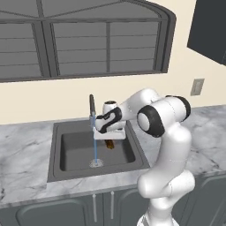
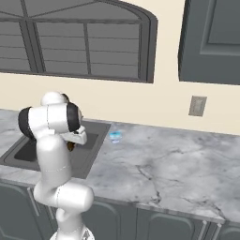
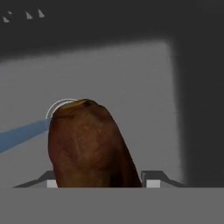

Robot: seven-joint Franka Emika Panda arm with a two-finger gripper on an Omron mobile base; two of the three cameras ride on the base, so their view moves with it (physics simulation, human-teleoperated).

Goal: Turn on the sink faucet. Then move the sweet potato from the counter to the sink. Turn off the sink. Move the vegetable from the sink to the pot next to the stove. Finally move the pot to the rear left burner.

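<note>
In the left base view, the arm reaches over the sink (image 1: 55, 152), gripper (image 1: 109, 141) pointing down and clamped on the potato (image 1: 109, 144), which hangs above the basin beside the water stream (image 1: 94, 148) from the faucet (image 1: 92, 108).

In the right base view, the potato (image 2: 71, 146) peeks out behind the arm, over the sink (image 2: 86, 164).

In the hand view, the potato (image 3: 87, 146) sits between the fingers (image 3: 151, 177). It looks firm, fairly heavy and tapered; a mid-body grip seems safest.

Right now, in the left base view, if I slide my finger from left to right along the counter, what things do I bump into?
Marble counter → sink left wall → stream of water under the faucet → sweet potato in the gripper → the arm's big white elbow → more marble counter.
</note>
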